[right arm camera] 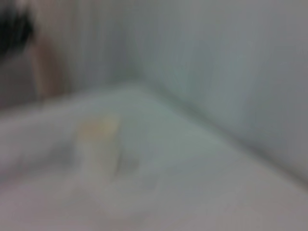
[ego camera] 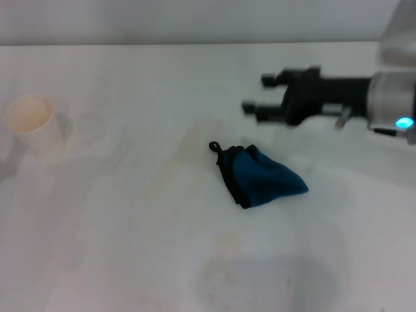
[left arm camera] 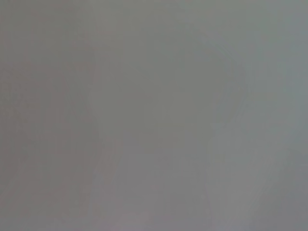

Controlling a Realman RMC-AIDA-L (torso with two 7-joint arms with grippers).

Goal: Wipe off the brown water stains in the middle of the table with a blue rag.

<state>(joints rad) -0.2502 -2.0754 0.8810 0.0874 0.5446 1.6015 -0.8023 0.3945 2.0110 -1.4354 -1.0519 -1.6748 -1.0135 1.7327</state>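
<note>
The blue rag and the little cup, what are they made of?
The blue rag looks like soft cloth: it lies crumpled in folds, with black edging and a small loop. The cup looks like thin cream paper, matte, though plastic can't be ruled out.

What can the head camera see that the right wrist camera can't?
Only the head view shows the blue rag crumpled on the table, faint brown water stains beside it, and the right hand, open, hovering above and behind the rag. The right wrist view adds only a blurred dark thing and a brownish shape past the table's edge. Both views share the paper cup and the white tabletop.
</note>
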